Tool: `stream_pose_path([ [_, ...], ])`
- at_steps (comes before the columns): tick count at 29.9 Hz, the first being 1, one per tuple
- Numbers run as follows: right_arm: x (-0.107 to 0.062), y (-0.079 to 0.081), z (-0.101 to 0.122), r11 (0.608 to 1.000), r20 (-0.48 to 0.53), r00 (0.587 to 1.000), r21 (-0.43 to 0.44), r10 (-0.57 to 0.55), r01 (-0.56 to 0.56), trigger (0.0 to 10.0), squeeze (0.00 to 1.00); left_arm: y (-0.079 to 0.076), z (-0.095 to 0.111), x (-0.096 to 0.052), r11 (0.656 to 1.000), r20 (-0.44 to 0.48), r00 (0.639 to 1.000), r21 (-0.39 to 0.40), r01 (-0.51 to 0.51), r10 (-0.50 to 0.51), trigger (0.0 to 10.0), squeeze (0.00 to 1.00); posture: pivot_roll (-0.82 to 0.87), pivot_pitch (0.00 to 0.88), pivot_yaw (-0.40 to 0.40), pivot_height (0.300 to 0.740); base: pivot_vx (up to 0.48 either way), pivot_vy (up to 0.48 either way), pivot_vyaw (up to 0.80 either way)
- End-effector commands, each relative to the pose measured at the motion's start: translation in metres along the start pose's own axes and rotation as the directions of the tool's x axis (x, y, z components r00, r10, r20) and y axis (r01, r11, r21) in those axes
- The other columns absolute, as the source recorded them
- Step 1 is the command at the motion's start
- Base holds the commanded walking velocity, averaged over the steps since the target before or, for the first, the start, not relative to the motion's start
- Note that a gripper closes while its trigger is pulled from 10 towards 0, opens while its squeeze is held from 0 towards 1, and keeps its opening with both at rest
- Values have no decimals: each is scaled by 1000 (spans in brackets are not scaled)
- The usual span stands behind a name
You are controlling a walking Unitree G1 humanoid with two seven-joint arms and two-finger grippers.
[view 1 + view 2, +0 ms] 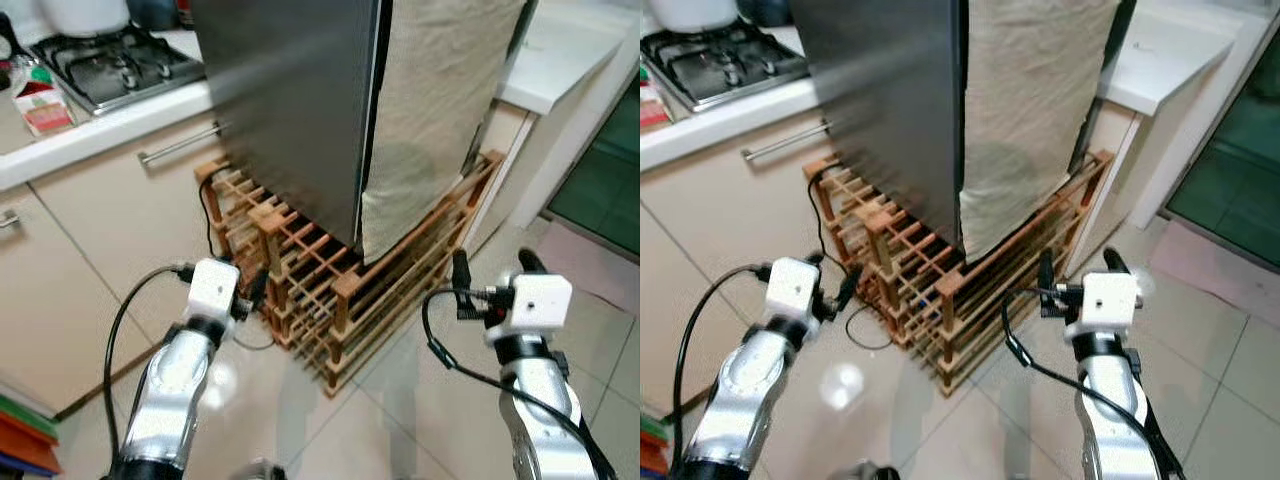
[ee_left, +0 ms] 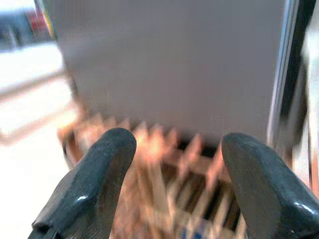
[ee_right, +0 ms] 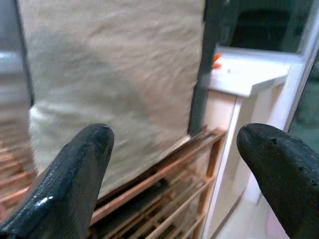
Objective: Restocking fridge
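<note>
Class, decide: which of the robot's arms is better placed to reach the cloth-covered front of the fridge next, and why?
Probably the right. The right gripper is open and faces the cloth on the fridge. The left gripper, also open, faces its bare steel side above the wooden rack.

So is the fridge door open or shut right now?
Shut, as far as I can see. The grey fridge shows an unbroken front on the wooden rack, and a beige cloth hangs down its other face.

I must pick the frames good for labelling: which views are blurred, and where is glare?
Left wrist view: wooden rack and fridge smeared, left hand sharper. Right wrist view: mostly sharp. Eye views: mild blur, a glare spot on the floor.
</note>
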State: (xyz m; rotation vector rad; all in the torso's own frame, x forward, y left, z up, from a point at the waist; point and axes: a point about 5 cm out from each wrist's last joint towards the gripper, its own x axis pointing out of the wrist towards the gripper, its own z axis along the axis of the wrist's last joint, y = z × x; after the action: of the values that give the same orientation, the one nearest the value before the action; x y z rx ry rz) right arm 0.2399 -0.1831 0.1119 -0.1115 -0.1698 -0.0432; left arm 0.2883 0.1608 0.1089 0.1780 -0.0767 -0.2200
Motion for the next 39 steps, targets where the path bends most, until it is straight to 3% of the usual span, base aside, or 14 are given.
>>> stream_pose_path([
  [1,0,-8,-6,999,-34,999,-13,-33,32,10000,0,-1,2,3,1000,-8,1000,-18,-15,15,10000,153,-64,0,38,736,0,-472,750],
  [4,3,-10,-6,999,-30,999,-23,-36,35,10000,0,-4,4,7,1000,-3,1000,-25,-10,10,10000,110,-67,0,39,736,0,-472,735],
  [5,4,-10,-6,999,-29,999,-24,-38,38,10000,0,-5,5,8,1000,-3,1000,-24,-9,9,10000,0,-67,0,39,736,0,-472,725],
  [11,6,-3,-8,1000,-42,999,-12,-13,13,10000,0,-2,4,20,999,-51,999,-36,-20,18,10000,0,-72,0,46,736,0,-468,360],
  [16,7,-1,-8,1000,-34,999,-23,-2,1,10000,0,5,4,27,998,-68,995,16,-67,68,10000,0,-72,0,46,736,157,0,0],
  [19,6,0,-8,1000,-31,999,-26,6,-6,10000,0,4,15,30,998,-12,999,-38,-42,41,10000,0,-75,0,47,736,105,0,0],
  [27,7,2,-6,999,-15,1000,-31,11,-12,10000,0,4,23,36,996,24,998,-67,-52,54,10000,0,-83,0,49,736,314,316,0],
  [33,10,3,-5,999,-8,1000,-34,25,-25,10000,0,-2,29,40,998,33,999,-53,-23,25,10000,0,-80,0,48,736,395,211,0],
  [39,11,5,-5,999,-6,999,-33,36,-36,10000,0,-16,35,42,998,59,997,29,56,-57,10000,0,-79,0,47,736,477,0,0],
])
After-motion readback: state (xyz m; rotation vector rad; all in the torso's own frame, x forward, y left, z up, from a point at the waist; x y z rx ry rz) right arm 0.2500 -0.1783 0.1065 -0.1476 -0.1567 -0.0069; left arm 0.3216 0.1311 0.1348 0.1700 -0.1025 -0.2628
